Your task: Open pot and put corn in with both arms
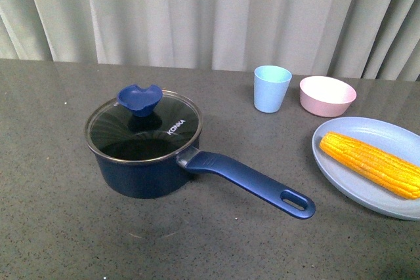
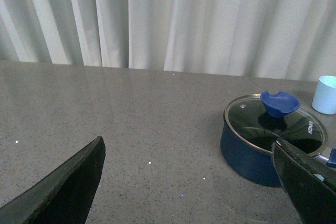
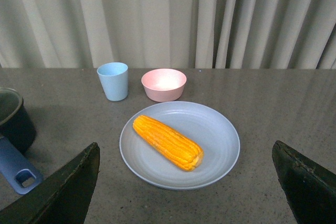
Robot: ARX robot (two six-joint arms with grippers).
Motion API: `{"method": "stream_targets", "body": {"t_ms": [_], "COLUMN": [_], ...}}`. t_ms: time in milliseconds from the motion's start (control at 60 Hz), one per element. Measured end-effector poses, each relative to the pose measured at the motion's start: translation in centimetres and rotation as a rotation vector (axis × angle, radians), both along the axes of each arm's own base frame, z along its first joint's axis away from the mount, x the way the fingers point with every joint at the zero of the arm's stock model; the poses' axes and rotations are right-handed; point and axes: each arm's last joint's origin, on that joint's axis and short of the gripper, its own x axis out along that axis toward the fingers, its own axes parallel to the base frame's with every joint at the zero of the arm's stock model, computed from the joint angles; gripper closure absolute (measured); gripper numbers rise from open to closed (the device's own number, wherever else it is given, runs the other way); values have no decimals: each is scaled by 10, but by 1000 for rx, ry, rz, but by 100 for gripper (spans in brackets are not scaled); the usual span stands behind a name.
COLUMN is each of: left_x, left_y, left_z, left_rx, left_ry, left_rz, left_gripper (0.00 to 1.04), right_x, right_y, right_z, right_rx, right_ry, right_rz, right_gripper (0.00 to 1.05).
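Lidded pot (image 1: 141,168) at left, corn (image 1: 371,163) on a blue plate (image 1: 351,188) at right.
Left gripper (image 2: 187,141) stands with jaws spread wide, holding nothing; the pot sits ahead of them, nearer one finger than the other, glass lid (image 2: 247,124) on; right gripper (image 3: 186,144) gapes just as wide, empty; the corn lies ahead, in line with the gap between its jaws.

The pot (image 1: 131,178) is dark navy with a matching blue handle (image 1: 246,178) and lid knob (image 1: 139,100); white lettering marks the clear lid (image 1: 111,129). The corn (image 1: 371,164) is yellow-orange, ribbed with kernel rows, on a pale blue plate (image 1: 367,129). The cup (image 1: 272,88) is light blue, the bowl (image 1: 327,96) pink, the worktop (image 1: 52,162) speckled dark grey, and the curtain (image 1: 197,11) off-white.
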Motion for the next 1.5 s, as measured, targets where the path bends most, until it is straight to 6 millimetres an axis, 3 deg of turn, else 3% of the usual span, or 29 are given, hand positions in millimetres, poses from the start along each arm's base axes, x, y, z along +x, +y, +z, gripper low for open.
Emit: {"method": "stream_targets", "body": {"t_ms": [817, 883, 950, 1183, 1333, 1500], "left_x": [0, 1, 15, 84, 126, 159], "left_y": [0, 0, -2, -8, -21, -32], "left_z": [0, -2, -1, 15, 5, -9], "left_rx": [0, -52, -105, -138, -137, -130], "left_ry": [0, 113, 212, 200, 244, 285], "left_rz": [0, 46, 67, 37, -13, -56], "left_gripper": [9, 9, 9, 9, 9, 9], "right_x": [0, 0, 0, 0, 0, 0], "right_y": [0, 0, 0, 0, 0, 0], "right_z": [0, 0, 0, 0, 0, 0], "right_rx": [0, 0, 0, 0, 0, 0], "right_ry": [0, 0, 0, 0, 0, 0], "right_rz": [0, 0, 1, 0, 0, 0], "right_gripper": [9, 9, 9, 9, 9, 9]}}
